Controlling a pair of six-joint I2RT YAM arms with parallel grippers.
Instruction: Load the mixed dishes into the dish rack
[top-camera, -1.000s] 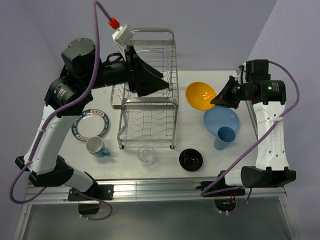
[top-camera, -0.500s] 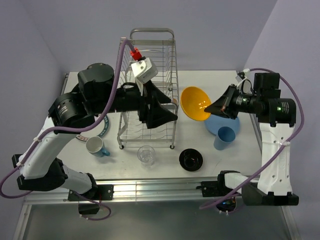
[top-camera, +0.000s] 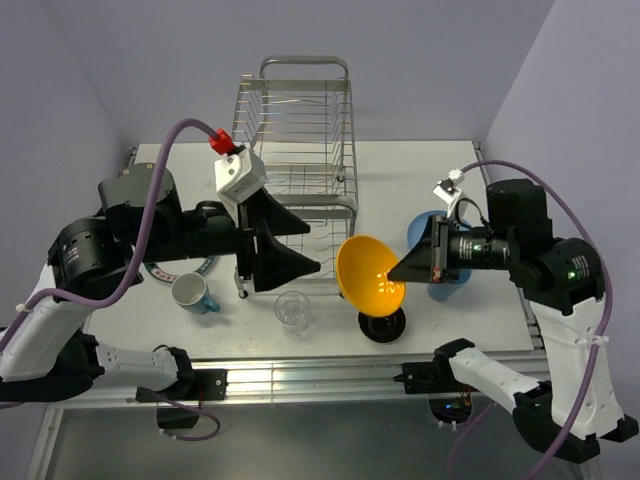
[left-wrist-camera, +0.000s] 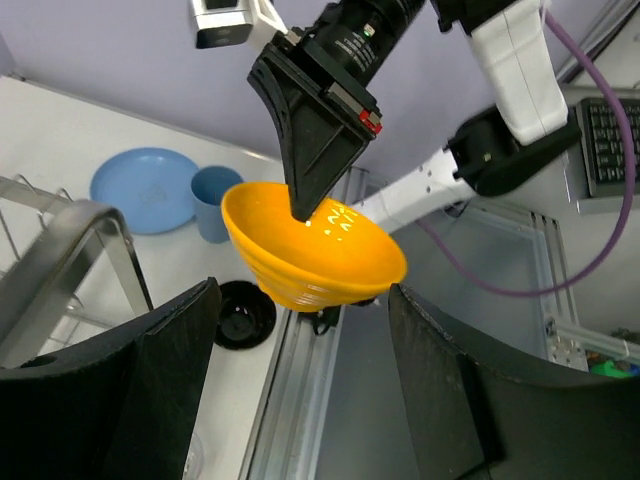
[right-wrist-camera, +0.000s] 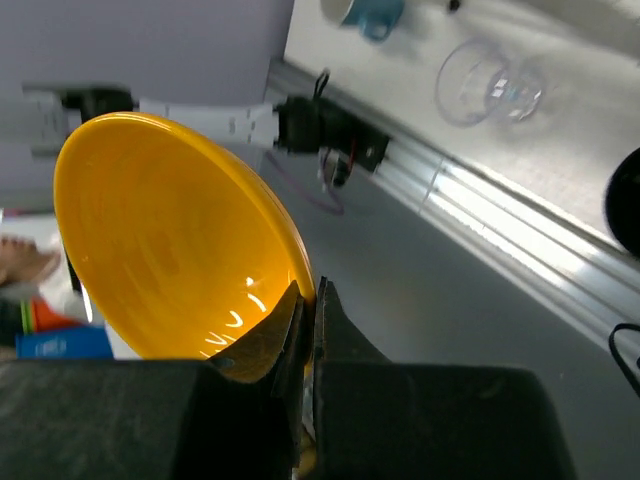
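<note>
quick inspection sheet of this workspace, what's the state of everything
surface: white table, dishes standing loose on it
job's things: rack holds no dishes; yellow bowl lifted and tilted; black bowl, glass, mug, blue cup, blue plate, patterned plate on the table
clutter: nothing seen
grippers: right gripper shut on the yellow bowl's rim; left gripper open, empty
cables: purple cables loop over both arms
surroundings: purple walls
</note>
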